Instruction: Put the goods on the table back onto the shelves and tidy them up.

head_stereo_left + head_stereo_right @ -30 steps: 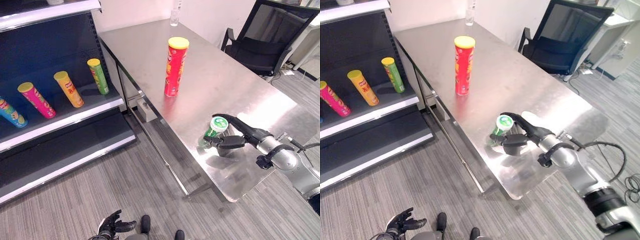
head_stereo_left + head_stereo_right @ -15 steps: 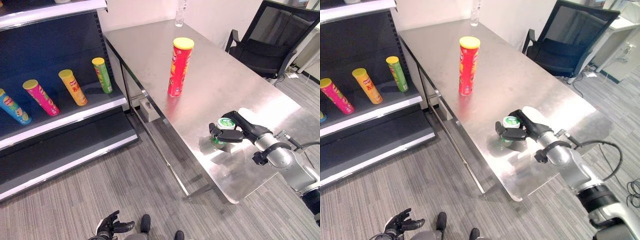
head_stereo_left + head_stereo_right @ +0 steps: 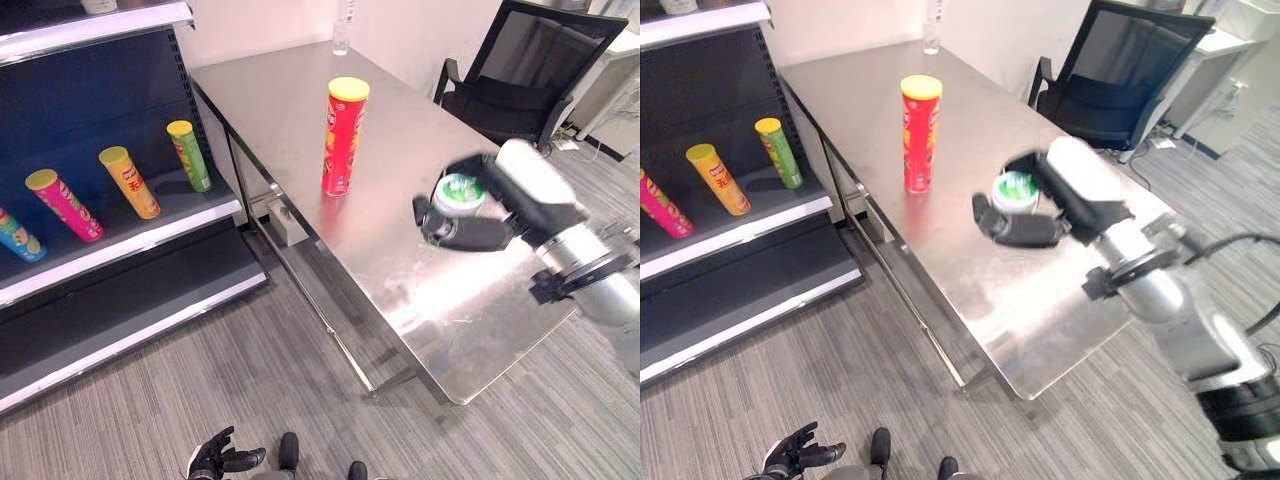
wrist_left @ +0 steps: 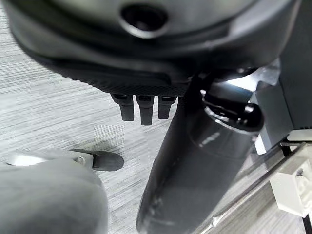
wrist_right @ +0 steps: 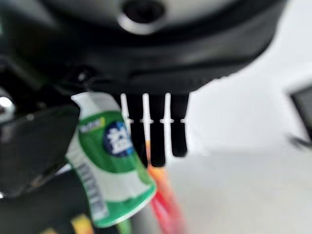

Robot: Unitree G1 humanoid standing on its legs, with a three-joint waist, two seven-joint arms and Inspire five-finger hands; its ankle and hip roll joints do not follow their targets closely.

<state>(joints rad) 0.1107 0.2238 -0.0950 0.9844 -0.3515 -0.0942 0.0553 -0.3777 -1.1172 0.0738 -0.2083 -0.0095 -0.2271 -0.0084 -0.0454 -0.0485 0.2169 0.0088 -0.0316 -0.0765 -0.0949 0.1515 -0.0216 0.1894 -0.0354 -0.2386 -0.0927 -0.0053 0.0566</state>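
Robot's right hand (image 3: 480, 225) is up above the metal table (image 3: 300, 95), and its fingers and thumb are curled around a small green and white bottle (image 3: 457, 193). The bottle is off the table, with its round green and white top facing up. In the right wrist view the bottle (image 5: 109, 156) sits between the thumb and the row of dark fingers (image 5: 156, 126).

Past the hand, farther along the table, a tall red can (image 3: 341, 137) with a yellow lid stands upright, well apart from the hand. At the far end of the table there is a clear glass (image 3: 342, 38).

Across the gap from the hand, beyond the table's edge, is the dark shelf (image 3: 120, 225). On it stand a green can (image 3: 190, 156), a yellow can (image 3: 129, 182), a pink can (image 3: 63, 204) and a blue can (image 3: 17, 236), all upright, in a row. A black chair (image 3: 520, 75) stands on the other side of the table from the shelf.

Well above the floor is the left hand (image 3: 213, 462), with its fingers spread loose and holding nothing. In the left wrist view its fingers (image 4: 141, 107) point at the grey striped floor (image 4: 44, 117).
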